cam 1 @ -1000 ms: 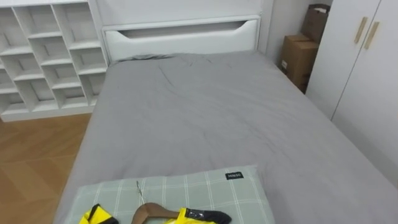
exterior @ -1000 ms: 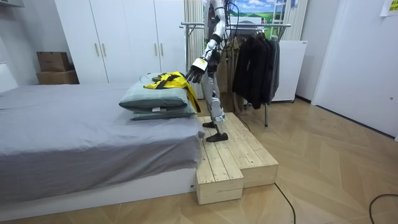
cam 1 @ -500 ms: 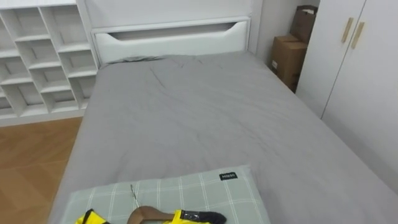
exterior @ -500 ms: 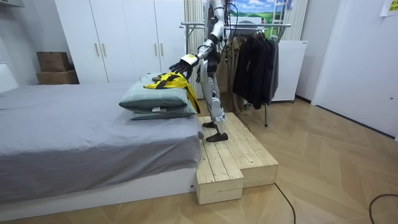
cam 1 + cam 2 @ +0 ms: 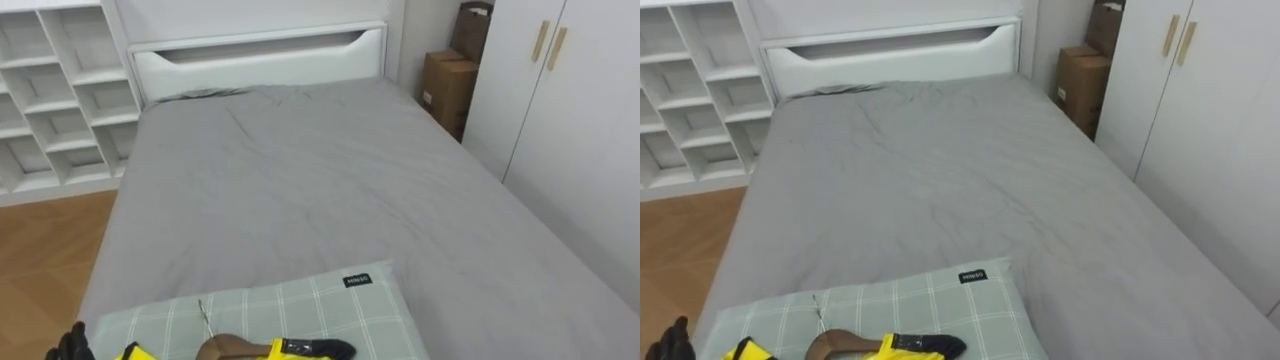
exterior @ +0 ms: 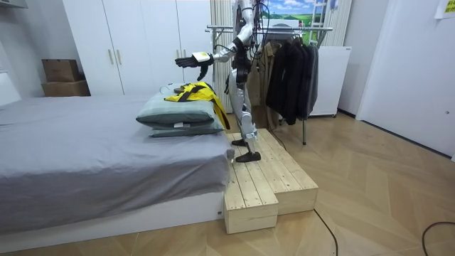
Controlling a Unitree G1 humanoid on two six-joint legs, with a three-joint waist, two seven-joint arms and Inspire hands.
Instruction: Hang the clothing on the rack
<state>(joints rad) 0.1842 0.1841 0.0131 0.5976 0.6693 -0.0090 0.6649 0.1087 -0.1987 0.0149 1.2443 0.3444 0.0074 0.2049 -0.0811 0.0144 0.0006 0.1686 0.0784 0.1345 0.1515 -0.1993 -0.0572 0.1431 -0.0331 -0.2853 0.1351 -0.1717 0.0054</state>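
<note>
My left hand (image 5: pixel 72 342), fingers spread wide, hovered at near left, and the yellow garment (image 5: pixel 285 350) on its brown wooden hanger (image 5: pixel 230 346) lay crosswise just to its right on the green checked pillow (image 5: pixel 300 305).

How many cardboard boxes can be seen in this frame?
2. Both sit in the corner between headboard and white wardrobe: a lighter box near the bed, a darker box higher behind it. Others may be hidden.

Lying on wide grey-sheeted, white-framed bed (image 5: pixel 300 170), just right of left hand's (image 5: pixel 72 345) dark fingers: pale green checked fabric pillow (image 5: pixel 290 305).
</note>
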